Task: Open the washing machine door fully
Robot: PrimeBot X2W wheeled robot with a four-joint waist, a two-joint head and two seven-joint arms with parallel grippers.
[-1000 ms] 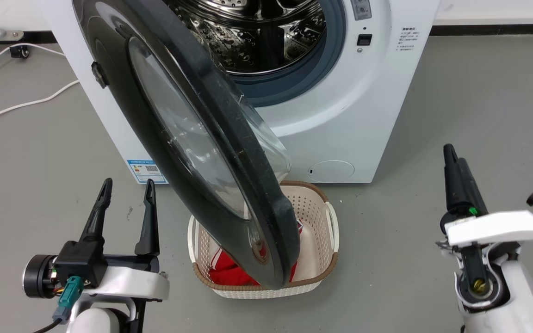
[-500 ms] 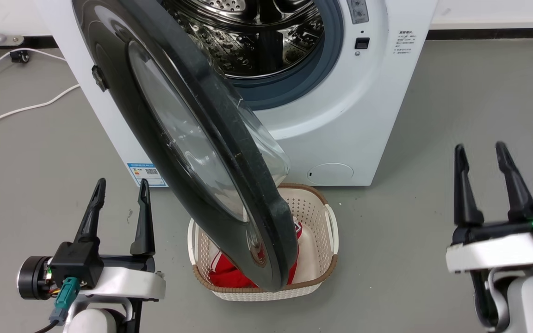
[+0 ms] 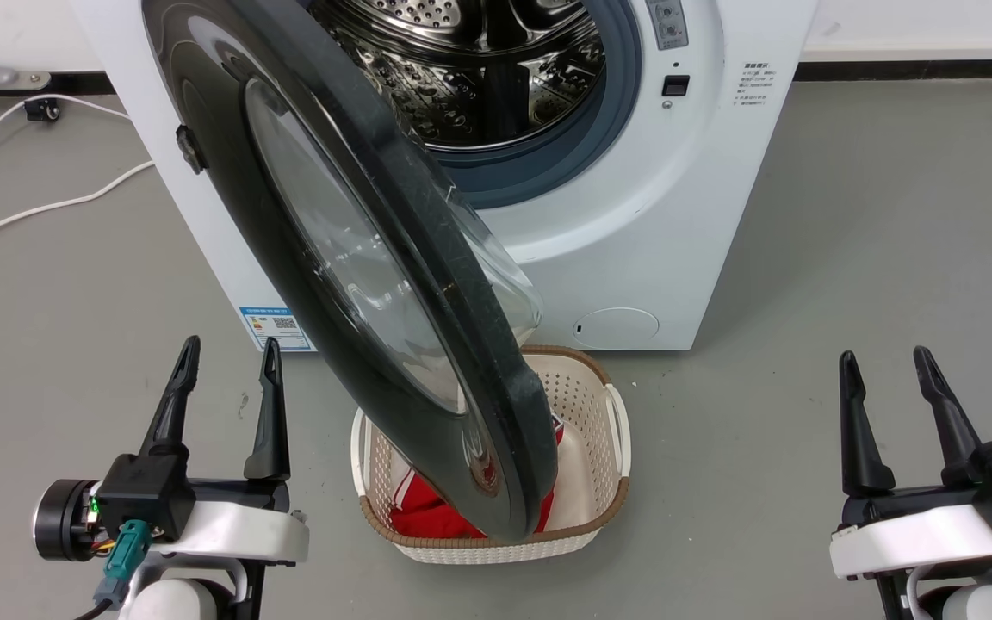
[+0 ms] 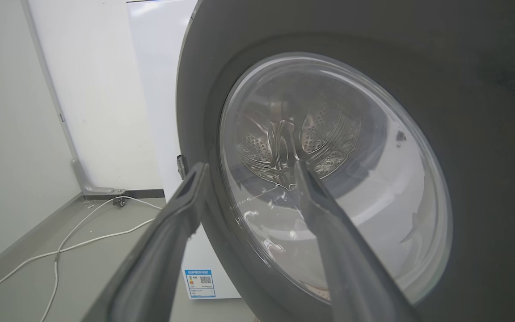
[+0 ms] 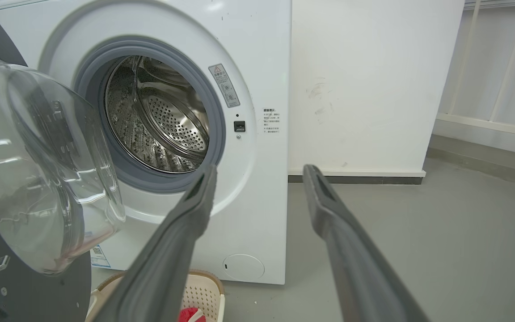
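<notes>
Right gripper (image 3: 883, 355): released, both fingers spread, nothing between them, parked at the lower right of the head view. One second ago it stood higher on the right edge, turned edge-on so its fingers overlapped. It has since rolled square and dropped back to the corner.

Left gripper (image 3: 231, 344): likewise released and empty, at the lower left, in the same pose as before. In the left wrist view its fingers point at the outer face of the door without touching it.

Washing machine door (image 3: 350, 284): swung out from the white washing machine (image 3: 634, 241), running from the upper left of the head view down to the centre. Its lower edge hangs over the laundry basket (image 3: 582, 405), which holds a red garment (image 3: 418, 517). The steel drum (image 3: 496, 69) is exposed at the top centre. The door's angle matches the earlier pictures; the slight shift of the whole view is camera motion.

Assessment:
- Neither gripper contacts the door, so no opening force is being applied.
- The right arm's retreat suggests its pull is finished.
- The door appears to stand roughly square to the machine front, so some swing toward the left of the frame may remain.
- Any further push would likely fall to the right gripper, which is on the side of the door's inner face.
</notes>
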